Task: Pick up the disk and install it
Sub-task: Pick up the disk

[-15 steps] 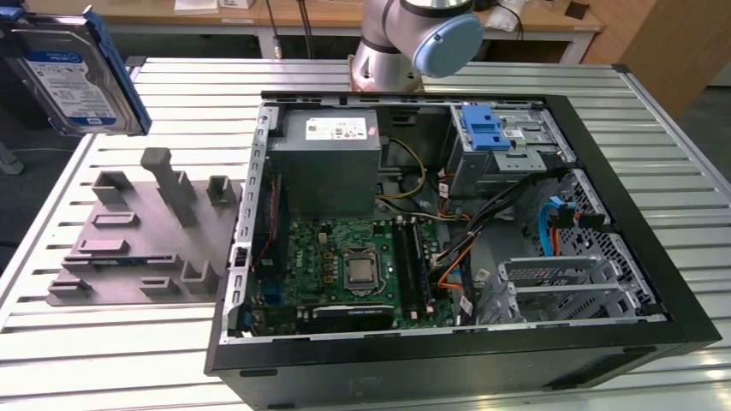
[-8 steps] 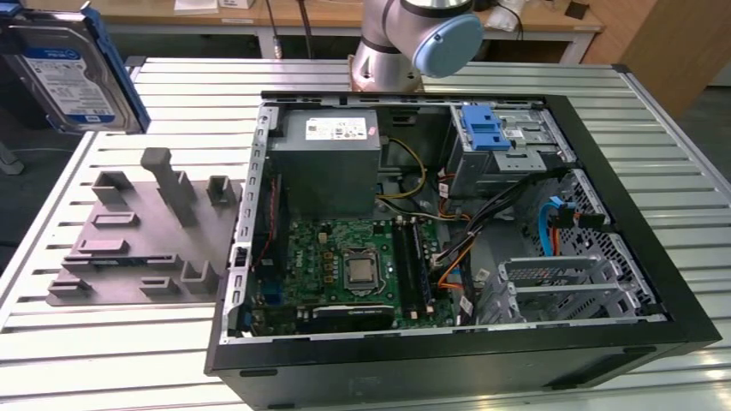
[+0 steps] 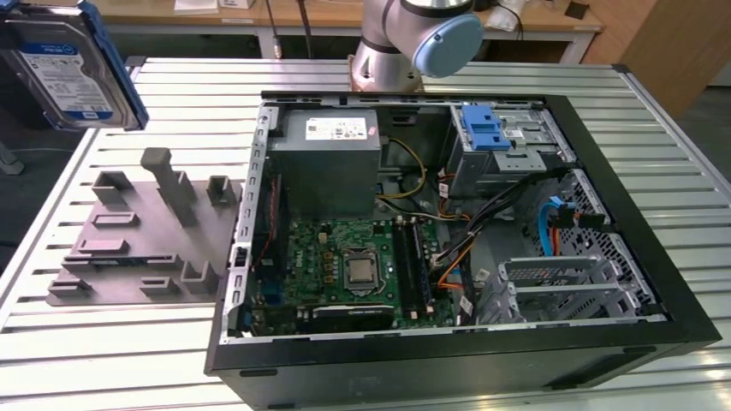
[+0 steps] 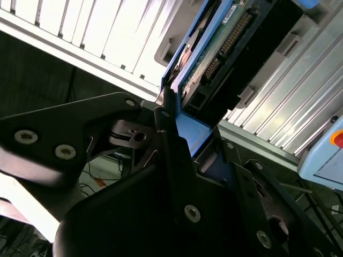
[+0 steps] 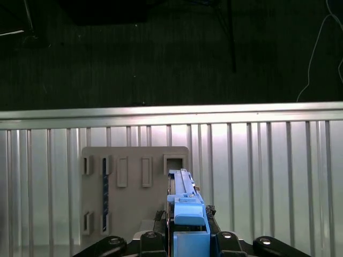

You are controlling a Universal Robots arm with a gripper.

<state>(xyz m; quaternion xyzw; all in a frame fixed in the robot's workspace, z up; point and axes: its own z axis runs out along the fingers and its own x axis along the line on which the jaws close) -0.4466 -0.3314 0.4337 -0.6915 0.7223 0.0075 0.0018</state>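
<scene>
The disk (image 3: 68, 64) hangs high in the air at the exterior view's far left, above the table's corner, its blue-and-white label facing the camera and blue rails along its edges. In the first wrist view the disk (image 5: 185, 206) stands edge-on between the black fingers of my gripper (image 5: 185, 238), which is shut on it. The second wrist view shows the disk (image 4: 214, 48) from its connector end, with my gripper (image 4: 185, 126) clamped on its blue rail. Below it lies the grey fixture plate (image 5: 134, 198).
The grey fixture plate (image 3: 149, 231) with upright posts sits on the slatted table at the exterior view's left. The open computer case (image 3: 639, 257) holds a motherboard (image 3: 354, 270), a grey metal box (image 3: 331, 163) and a drive cage with a blue latch (image 3: 485, 128). The arm's base (image 3: 412, 43) stands behind the case.
</scene>
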